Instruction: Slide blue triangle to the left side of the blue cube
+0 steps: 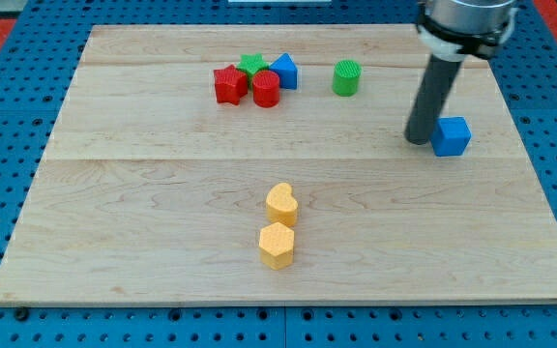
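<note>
Blue triangle (285, 70) sits near the view's top, packed into a cluster with the green star (251, 64), the red star-shaped block (228, 84) and the red cylinder (266, 88), touching at least the cylinder. My tip (419, 141) rests on the tabletop (143, 193) far over at the view's right, pressed up against the left face of the blue cube (451, 135); I have no jaws here, only the bare rod, holding nothing. A green cylinder (346, 77) stands between the cluster and the cube, and two yellow blocks (279, 223) lie close together toward the view's bottom. As I judge it, the risks are three: any nudge now shifts the cube and moves the goal; pushing the triangle out could drag the red cylinder along, since they crowd each other; and a straight run rightward could clip the green cylinder unless I steer below it.
</note>
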Controlling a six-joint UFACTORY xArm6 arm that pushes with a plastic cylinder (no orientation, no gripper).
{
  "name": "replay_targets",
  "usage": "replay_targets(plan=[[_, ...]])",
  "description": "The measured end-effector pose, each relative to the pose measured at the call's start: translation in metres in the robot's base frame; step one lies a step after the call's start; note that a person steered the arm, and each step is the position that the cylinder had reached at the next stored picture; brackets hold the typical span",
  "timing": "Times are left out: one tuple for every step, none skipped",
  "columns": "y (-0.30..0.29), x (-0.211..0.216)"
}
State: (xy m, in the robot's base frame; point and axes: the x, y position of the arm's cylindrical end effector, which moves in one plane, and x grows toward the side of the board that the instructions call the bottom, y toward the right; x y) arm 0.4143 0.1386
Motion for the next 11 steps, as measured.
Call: replay_targets(plan=[[-0.055,-0.033],[-0.066,-0.083],[-0.071,-0.129],[-0.083,-0.166],[-0.152,-0.166],[-0.142,-0.117],[-0.098,-0.074],[-0.078,-0.054],[-0.046,-0.044],[-0.012,-0.014],[-0.008,-0.010]])
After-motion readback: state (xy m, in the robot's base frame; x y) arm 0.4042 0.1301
